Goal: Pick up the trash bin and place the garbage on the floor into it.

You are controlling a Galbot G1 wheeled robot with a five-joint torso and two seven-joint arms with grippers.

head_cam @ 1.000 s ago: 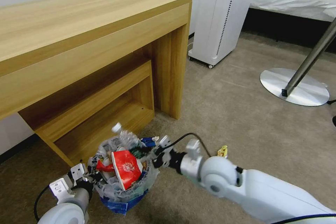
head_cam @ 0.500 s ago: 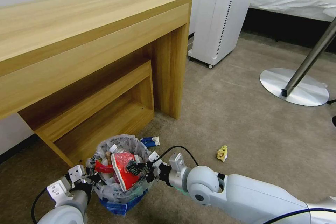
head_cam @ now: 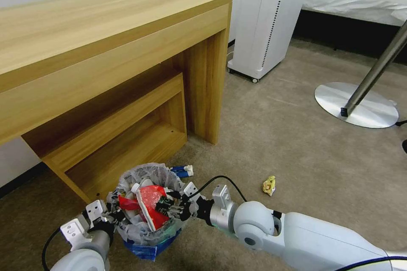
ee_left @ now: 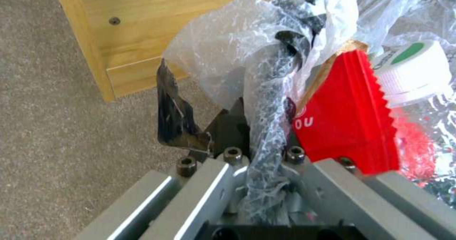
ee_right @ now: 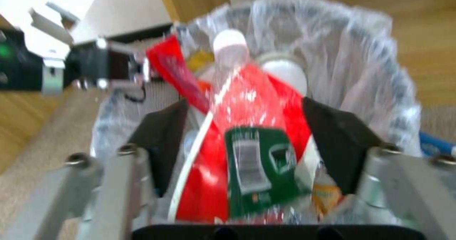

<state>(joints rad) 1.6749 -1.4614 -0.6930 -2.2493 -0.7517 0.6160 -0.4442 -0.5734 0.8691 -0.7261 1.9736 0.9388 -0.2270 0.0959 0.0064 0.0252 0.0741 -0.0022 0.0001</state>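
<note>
- The bin [head_cam: 146,224] is small and round, lined with a crinkly clear bag [head_cam: 163,173] that puffs above the rim; its blue base [head_cam: 148,249] sits at carpet level beside the low wooden shelf [head_cam: 127,144].
- It is heaped: a red cup [head_cam: 150,201] with white print, a red wrapper [ee_left: 349,126] with a saw-tooth edge, and a clear bottle [ee_right: 237,90] with a white ribbed cap [ee_left: 415,69] and a green label [ee_right: 259,161].
- The left pincer [head_cam: 111,216] is clamped on the bin's rim on the robot's left side; in the left wrist view its dark fingers [ee_left: 178,122] pinch a twist of bag film and rim together.
- The right pincer [head_cam: 171,207] sits over the bin's mouth from the right, its 2 dark wedge-shaped pads [ee_right: 340,143] spread apart on either side of the bottle, which lies between them without being squeezed.
- The floor [head_cam: 296,144] is beige short-pile carpet.
- On it, just behind the bin, lies a blue-white carton [head_cam: 183,171]; well to the right lies a small crumpled yellow scrap [head_cam: 269,185].
- The worktop [head_cam: 85,34] is pale grained wood with solid panel ends and stands over the shelf.
- Beyond stand a white slatted appliance [head_cam: 267,21] on small wheels and a brushed-metal disc base [head_cam: 356,105] with a slanted pole.
</note>
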